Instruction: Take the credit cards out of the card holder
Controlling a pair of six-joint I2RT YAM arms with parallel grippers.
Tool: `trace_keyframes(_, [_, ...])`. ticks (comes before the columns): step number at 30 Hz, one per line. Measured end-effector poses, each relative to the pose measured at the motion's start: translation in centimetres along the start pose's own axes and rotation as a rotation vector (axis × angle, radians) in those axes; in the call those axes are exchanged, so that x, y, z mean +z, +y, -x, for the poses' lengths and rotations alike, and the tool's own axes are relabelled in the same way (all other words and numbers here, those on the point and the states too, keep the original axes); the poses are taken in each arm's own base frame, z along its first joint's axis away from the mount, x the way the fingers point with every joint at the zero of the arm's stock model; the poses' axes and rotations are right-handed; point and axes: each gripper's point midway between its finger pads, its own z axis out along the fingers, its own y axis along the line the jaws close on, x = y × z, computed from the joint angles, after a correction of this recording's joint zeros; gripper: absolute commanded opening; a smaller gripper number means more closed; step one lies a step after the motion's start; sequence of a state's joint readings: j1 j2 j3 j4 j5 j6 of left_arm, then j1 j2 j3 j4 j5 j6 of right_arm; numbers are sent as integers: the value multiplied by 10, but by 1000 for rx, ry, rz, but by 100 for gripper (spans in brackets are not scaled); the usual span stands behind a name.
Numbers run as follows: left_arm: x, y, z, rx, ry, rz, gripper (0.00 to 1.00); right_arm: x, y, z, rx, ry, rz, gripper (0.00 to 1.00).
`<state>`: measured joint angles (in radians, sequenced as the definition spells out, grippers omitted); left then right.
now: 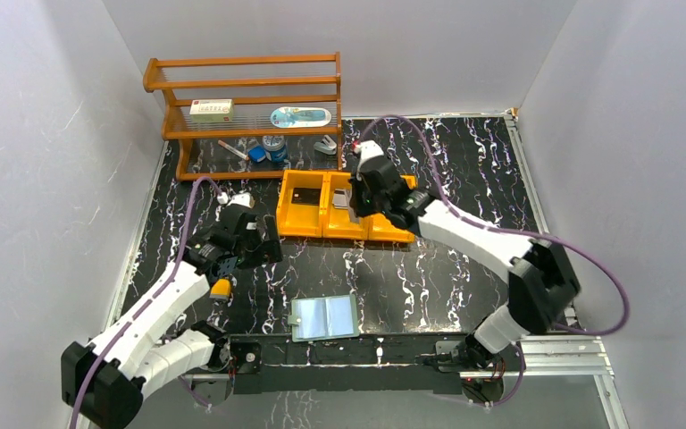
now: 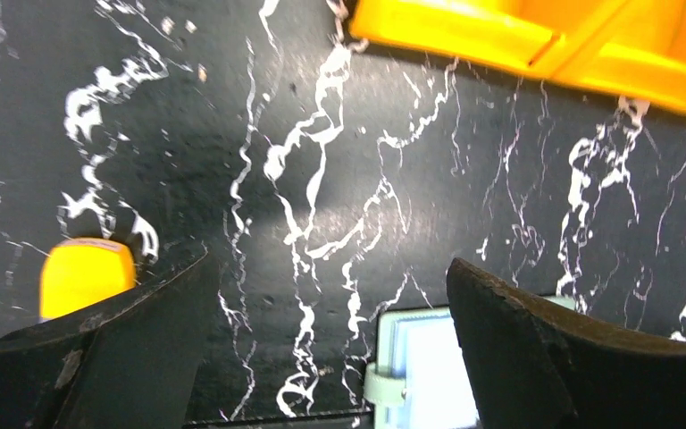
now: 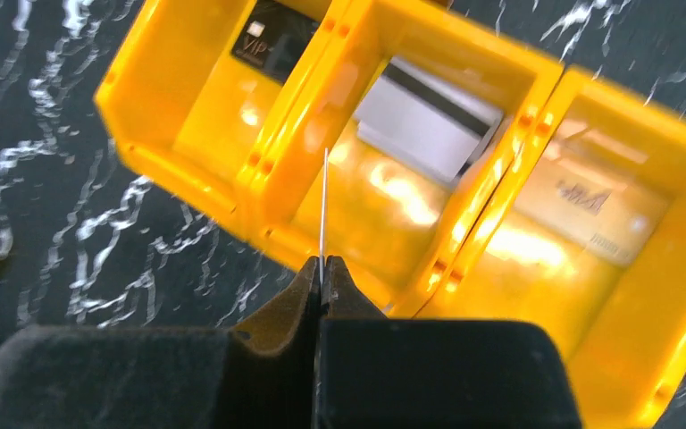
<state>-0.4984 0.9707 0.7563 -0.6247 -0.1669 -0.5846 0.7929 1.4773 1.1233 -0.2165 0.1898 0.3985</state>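
My left gripper gapes empty over the table. My right gripper, pinched shut, hovers above the orange tray, where the credit cards lie (one kind per compartment, evidently sorted). The card holder lies open at the near edge.

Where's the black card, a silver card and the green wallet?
black card [image 3: 272, 40]: right wrist view, middle of its face.
silver card [image 3: 415, 130]: right wrist view, its pale face.
green wallet [image 1: 324, 316]: top view, its centre fold.

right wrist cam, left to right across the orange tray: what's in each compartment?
black card → silver-grey cards → tan card, one kind in each compartment of the orange tray.
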Motion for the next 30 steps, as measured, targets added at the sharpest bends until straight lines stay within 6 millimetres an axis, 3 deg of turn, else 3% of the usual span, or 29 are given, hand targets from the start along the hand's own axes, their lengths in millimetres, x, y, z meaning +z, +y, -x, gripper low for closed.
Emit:
trace_keyframes(3, [-7, 8, 14, -9, -88, 26, 98, 27, -4, 19, -115, 2, -16, 0])
trace_keyframes(7, [-15, 13, 26, -28, -165, 35, 98, 51, -14, 27, -275, 19, -47, 0])
trace_keyframes(18, [-19, 21, 34, -40, -224, 65, 98, 108, -39, 3, -695, 177, -70, 0])
trace_keyframes(30, [-18, 23, 34, -40, -226, 78, 98, 129, -56, 11, -1024, 156, -118, 0])
